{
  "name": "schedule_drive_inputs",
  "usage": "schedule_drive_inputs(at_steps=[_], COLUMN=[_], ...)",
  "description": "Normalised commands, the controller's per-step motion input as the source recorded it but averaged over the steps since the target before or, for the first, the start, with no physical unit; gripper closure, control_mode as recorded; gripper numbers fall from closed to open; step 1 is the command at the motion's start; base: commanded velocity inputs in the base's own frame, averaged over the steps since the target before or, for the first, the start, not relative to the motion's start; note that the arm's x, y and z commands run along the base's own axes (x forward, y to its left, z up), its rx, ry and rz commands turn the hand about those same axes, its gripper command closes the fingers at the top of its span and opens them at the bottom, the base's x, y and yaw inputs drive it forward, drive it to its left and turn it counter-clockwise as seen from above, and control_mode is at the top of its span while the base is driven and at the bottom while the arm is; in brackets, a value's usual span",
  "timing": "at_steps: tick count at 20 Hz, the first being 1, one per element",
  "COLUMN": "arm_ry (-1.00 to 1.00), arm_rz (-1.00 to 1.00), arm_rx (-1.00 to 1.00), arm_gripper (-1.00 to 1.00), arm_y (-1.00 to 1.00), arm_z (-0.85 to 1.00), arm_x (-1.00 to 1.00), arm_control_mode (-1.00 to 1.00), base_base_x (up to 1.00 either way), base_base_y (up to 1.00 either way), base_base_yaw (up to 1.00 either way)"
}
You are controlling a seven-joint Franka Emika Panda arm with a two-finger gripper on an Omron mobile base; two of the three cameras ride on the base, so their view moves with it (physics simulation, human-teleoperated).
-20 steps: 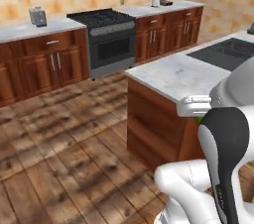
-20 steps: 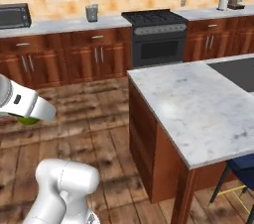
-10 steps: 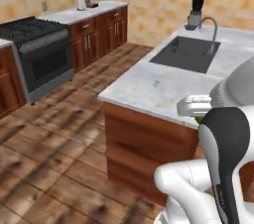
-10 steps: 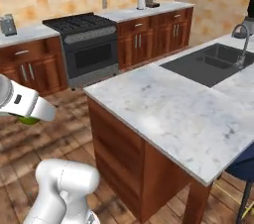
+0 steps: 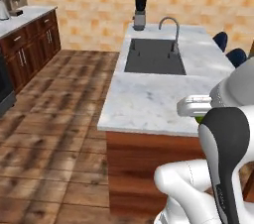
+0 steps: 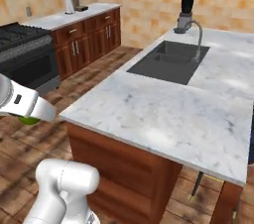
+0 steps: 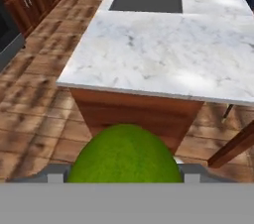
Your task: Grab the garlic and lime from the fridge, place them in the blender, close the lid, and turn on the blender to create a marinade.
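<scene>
1. The end effector [image 7: 124, 181] is clamped on the lime [image 7: 125, 154], held in the air short of the near edge of the marble worktop [image 7: 163, 54].
2. The blender [image 6: 186, 11] stands at the worktop's far edge, just beyond the sink [image 6: 171, 60] and beside the faucet [image 6: 198, 32].
3. A sliver of the lime shows under the white hand in the right base view.

The green lime [image 7: 124, 154] sits at 6 o'clock in the hand view, while the lidless black blender [image 6: 186, 11] stands upright out of that view on the tabletop [image 6: 163, 114].
</scene>
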Motion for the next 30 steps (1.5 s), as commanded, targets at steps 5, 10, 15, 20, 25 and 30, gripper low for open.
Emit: schedule_drive_inputs(at_steps=[5, 10, 15, 20, 25, 30], arm_ry=[0.00, 0.00, 0.00, 0.00, 0.00, 0.00], arm_rz=[0.00, 0.00, 0.00, 0.00, 0.00, 0.00], arm_rx=[0.00, 0.00, 0.00, 0.00, 0.00, 0.00], arm_gripper=[1.00, 1.00, 1.00, 1.00, 1.00, 1.00], arm_y=[0.00, 0.00, 0.00, 0.00, 0.00, 0.00], arm_z=[0.00, 0.00, 0.00, 0.00, 0.00, 0.00], arm_x=[0.00, 0.00, 0.00, 0.00, 0.00, 0.00], arm_control_mode=[1.00, 1.00, 1.00, 1.00, 1.00, 1.00], base_base_x=[0.70, 0.42, 0.03, 0.19, 0.66, 0.85], base_base_y=[1.00, 1.00, 1.00, 1.00, 1.00, 1.00], base_base_yaw=[-0.58, -0.49, -0.31, -0.29, -0.40, -0.44])
